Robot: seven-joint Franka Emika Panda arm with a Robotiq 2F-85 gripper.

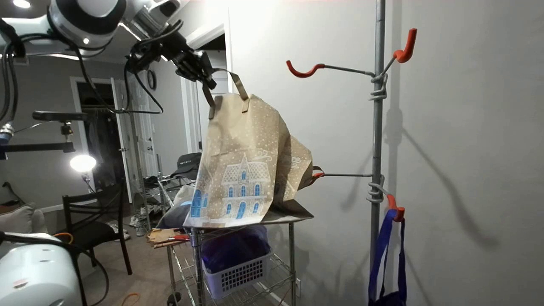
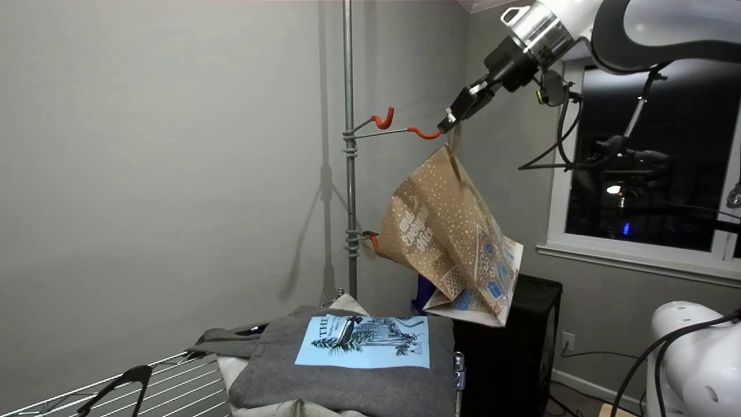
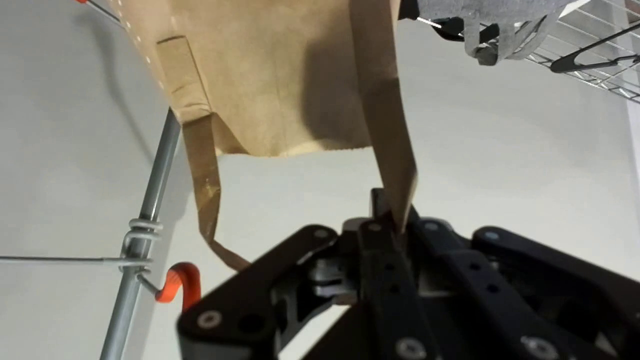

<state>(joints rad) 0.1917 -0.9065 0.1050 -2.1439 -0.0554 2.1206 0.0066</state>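
A brown paper bag (image 1: 242,136) with white dots and a blue-windowed house print hangs tilted in both exterior views. My gripper (image 1: 211,81) is shut on one side of its near handle (image 3: 382,95), at the top of the bag. The strap runs down between the fingertips in the wrist view, while the handle's other side (image 3: 202,170) loops loosely at the left. The bag's far side is drawn toward the metal pole (image 2: 349,191). There its other handle (image 1: 317,168) appears looped around a lower red-tipped hook (image 2: 374,242); the exact contact is partly hidden.
Upper red-tipped hooks (image 1: 301,73) stick out from the pole; in an exterior view one hook (image 2: 424,134) lines up with my fingertips. A blue strap (image 1: 384,250) hangs lower down. Below the bag stands a wire shelf (image 1: 292,255) with a white basket (image 1: 238,278). A grey bag (image 2: 266,382) lies nearby.
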